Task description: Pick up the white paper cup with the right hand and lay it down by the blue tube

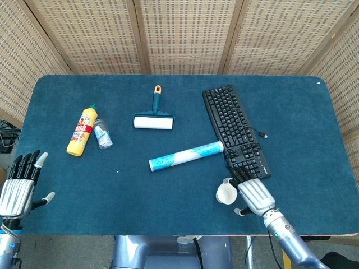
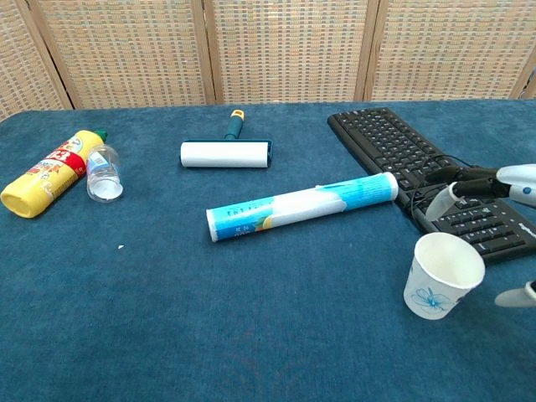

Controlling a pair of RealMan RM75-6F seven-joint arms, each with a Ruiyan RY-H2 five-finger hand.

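The white paper cup (image 1: 226,193) (image 2: 443,275) stands upright near the table's front edge, right of centre. My right hand (image 1: 254,194) (image 2: 500,186) is close against its right side, fingers spread above the keyboard's near end and thumb (image 2: 514,296) low on the cup's right. It holds nothing. The blue tube (image 1: 186,156) (image 2: 301,205) lies on its side to the cup's upper left. My left hand (image 1: 17,188) hovers open off the table's left front corner.
A black keyboard (image 1: 233,131) (image 2: 414,163) with a looped cable lies just behind the cup. A lint roller (image 1: 153,120) (image 2: 226,153) lies at mid table. A yellow bottle (image 1: 82,131) (image 2: 46,174) and a small clear bottle (image 1: 102,133) (image 2: 104,173) lie at left.
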